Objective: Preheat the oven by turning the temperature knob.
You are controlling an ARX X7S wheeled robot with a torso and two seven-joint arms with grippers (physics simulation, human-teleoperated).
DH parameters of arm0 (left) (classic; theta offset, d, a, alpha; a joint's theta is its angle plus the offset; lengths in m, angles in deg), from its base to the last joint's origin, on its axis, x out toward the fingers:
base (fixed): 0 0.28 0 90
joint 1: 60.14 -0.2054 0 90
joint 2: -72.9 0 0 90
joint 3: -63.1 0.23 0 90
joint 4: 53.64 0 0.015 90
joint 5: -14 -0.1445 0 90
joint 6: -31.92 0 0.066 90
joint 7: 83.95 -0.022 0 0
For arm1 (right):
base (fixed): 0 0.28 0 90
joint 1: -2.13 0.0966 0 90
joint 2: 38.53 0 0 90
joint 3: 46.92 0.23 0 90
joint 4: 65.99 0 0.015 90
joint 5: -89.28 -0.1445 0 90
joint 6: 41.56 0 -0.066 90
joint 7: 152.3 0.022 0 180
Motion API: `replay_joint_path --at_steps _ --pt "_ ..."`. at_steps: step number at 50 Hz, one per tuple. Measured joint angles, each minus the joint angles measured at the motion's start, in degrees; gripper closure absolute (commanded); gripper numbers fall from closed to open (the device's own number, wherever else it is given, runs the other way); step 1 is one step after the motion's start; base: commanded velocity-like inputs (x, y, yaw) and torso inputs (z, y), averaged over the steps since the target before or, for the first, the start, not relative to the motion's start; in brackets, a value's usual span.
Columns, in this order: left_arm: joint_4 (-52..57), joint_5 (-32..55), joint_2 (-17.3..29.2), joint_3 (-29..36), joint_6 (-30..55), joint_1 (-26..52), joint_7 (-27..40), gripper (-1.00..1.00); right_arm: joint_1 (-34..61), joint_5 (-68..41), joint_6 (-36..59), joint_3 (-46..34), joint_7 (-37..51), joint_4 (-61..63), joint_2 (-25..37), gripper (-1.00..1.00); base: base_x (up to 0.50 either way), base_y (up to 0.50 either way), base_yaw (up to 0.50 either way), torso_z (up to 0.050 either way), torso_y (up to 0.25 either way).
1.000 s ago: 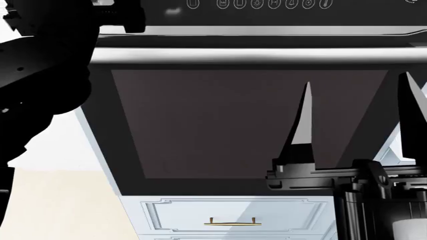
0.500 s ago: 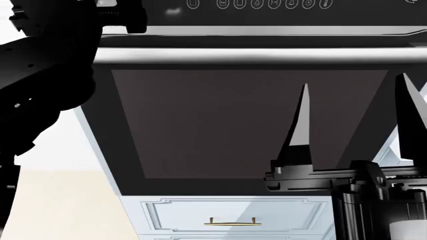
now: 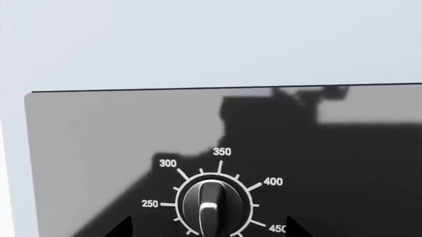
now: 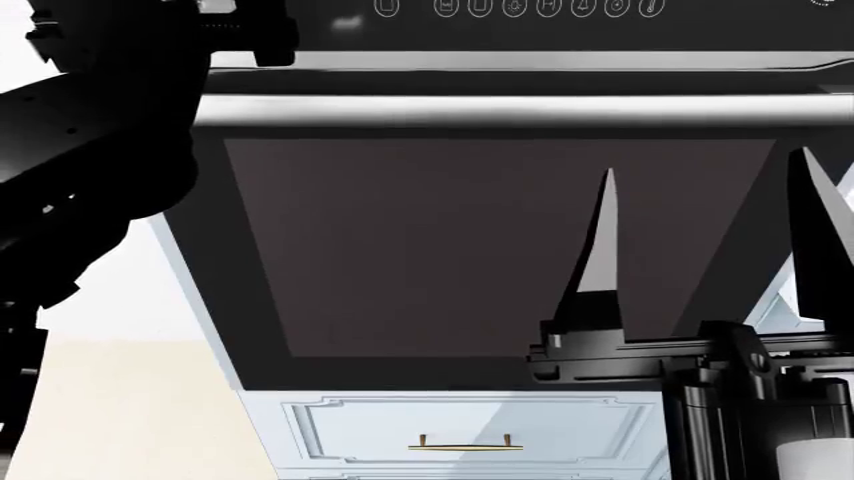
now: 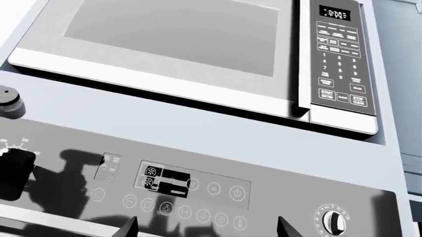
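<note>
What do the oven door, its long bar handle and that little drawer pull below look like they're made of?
The oven door looks like dark smoked glass, flat and sheenless here. The bar handle seems brushed steel, silver with soft highlights. The drawer pull appears polished brass, going by its gold tone.

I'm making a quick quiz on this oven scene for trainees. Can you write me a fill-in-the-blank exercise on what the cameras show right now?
1. In the left wrist view, the number printed straight above the temperature knob is ____.
2. The appliance mounted above the oven control strip in the right wrist view is a ____.
3. In the head view, the drawer handle below the oven door is ____ in colour.
4. The right gripper has its fingers ____.

Missing words: 350; microwave; gold; open
</note>
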Motion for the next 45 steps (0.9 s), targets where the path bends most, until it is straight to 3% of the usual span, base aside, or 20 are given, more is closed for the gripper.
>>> replay_joint_path --at_steps 45 --pt "2.9 2.1 0.9 -1.3 1.7 -0.3 0.7 -1.00 -0.1 0.7 0.2 -0.8 0.0 0.1 0.0 -1.00 0.00 0.00 0.00 0.000 0.000"
